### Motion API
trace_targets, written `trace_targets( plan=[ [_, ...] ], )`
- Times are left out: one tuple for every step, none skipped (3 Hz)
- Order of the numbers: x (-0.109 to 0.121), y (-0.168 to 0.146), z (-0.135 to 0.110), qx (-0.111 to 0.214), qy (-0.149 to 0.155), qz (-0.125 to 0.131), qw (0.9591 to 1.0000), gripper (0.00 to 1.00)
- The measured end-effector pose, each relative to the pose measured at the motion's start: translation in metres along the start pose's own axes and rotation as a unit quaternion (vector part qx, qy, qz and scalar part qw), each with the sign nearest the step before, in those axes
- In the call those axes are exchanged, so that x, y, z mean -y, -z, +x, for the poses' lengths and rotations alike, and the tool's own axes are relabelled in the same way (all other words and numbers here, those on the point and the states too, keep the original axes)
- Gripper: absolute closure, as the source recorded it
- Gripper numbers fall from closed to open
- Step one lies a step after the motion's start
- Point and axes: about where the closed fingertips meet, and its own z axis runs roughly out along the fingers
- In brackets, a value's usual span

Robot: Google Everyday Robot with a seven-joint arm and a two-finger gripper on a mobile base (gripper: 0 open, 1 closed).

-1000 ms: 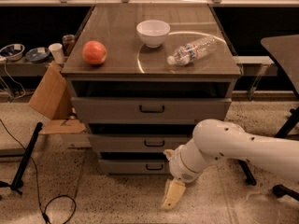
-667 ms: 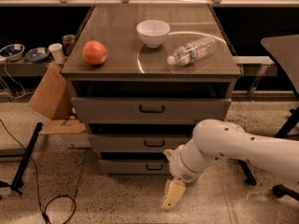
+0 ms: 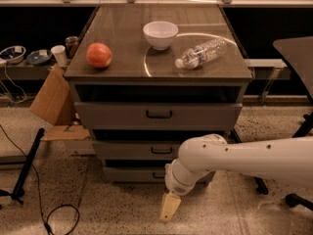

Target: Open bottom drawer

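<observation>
The bottom drawer (image 3: pixel 129 174) is the lowest of three grey drawers in the cabinet, and its flat front stands just above the floor. Its small dark handle (image 3: pixel 157 175) shows at the centre, right at the edge of my white wrist. My gripper (image 3: pixel 170 207) hangs pale and tan-tipped below the wrist, pointing down at the floor. It is in front of the drawer front, a little below and right of the handle. My arm (image 3: pixel 244 158) comes in from the right and hides the drawer's right half.
The middle drawer (image 3: pixel 137 150) and top drawer (image 3: pixel 122 114) sit above. On the cabinet top are a red apple (image 3: pixel 99 55), a white bowl (image 3: pixel 160 34) and a lying water bottle (image 3: pixel 201 53). A cardboard box (image 3: pixel 51 99) and cables (image 3: pixel 29 180) are at left, and chair legs (image 3: pixel 301 131) at right.
My arm and gripper have shifted a little to the left and slightly down, closer to the bottom drawer's handle. The drawers have not moved.
</observation>
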Motion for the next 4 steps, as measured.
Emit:
trace_targets(
  plan=[
    [0.019, -0.066, 0.009, -0.036, -0.015, -0.016, 0.9991, 0.0],
    [0.037, -0.13, 0.012, -0.071, -0.027, -0.029, 0.9967, 0.0],
    [0.054, -0.181, 0.014, -0.101, -0.052, -0.027, 0.9932, 0.0],
    [0.077, -0.215, 0.019, -0.128, -0.121, 0.002, 0.9844, 0.0]
  ],
)
